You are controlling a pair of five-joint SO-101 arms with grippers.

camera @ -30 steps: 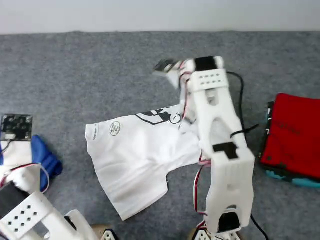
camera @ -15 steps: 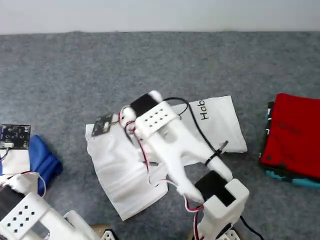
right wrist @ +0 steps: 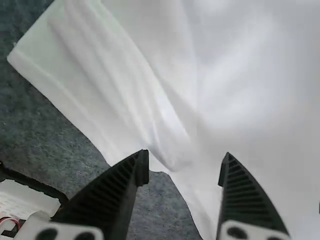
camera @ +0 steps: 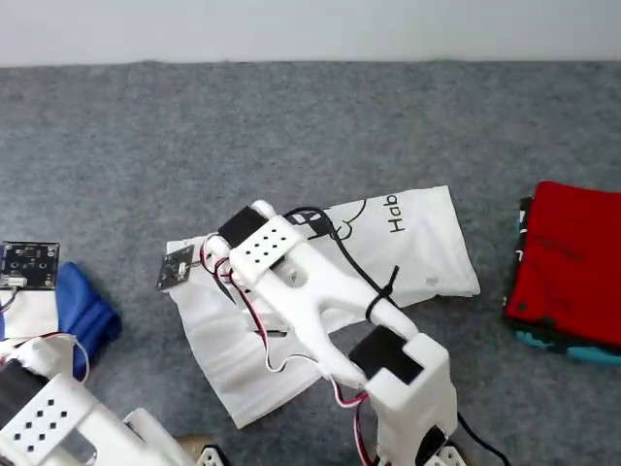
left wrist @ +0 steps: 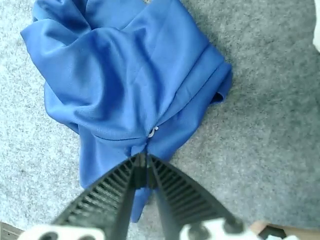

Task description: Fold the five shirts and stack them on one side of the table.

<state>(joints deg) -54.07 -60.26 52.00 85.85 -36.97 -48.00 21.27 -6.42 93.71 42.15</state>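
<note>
The right gripper (right wrist: 185,159) hangs spread over the white shirt (camera: 437,250), probably to take an edge for folding; the left gripper (left wrist: 145,164) pinches the blue shirt (left wrist: 125,80) aside.

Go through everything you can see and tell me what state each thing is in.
White shirt: spread out, creased, not folded up.
Blue shirt: crumpled, unfolded.
Red shirt: folded, atop a teal item.
Left gripper: shut on blue shirt.
Right gripper: open over white shirt.
</note>
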